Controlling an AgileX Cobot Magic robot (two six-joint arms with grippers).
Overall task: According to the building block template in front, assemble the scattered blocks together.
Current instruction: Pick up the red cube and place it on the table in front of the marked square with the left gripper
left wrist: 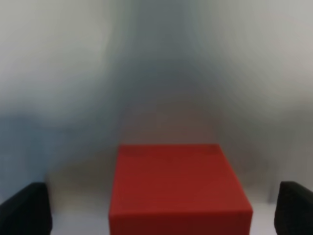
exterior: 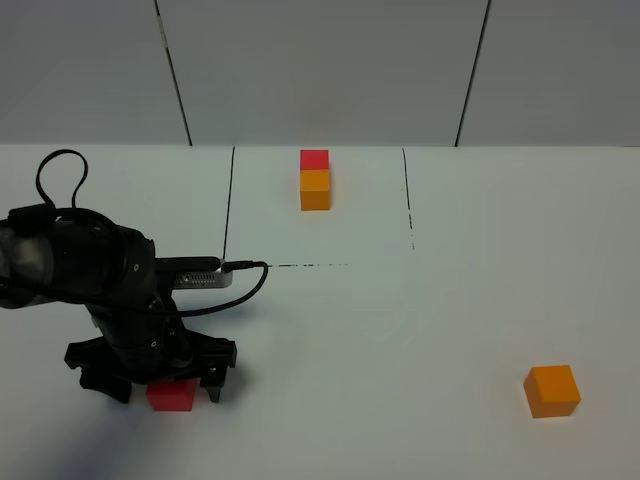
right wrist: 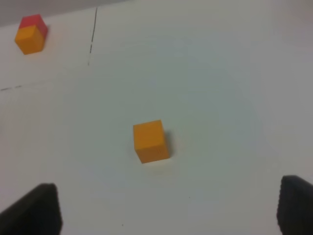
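Scattered blocks: red cube (exterior: 171, 395), orange cube (exterior: 552, 390); one template (exterior: 315, 181).

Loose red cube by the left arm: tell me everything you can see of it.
The red cube is a plain matte block, evenly red, with crisp edges and no visible marks. It sits flat on the white table, at the front left of the high view. The open left claw straddles it. The wrist view shows a gap on each side, so only the table appears to touch it. Its top and one side face show.
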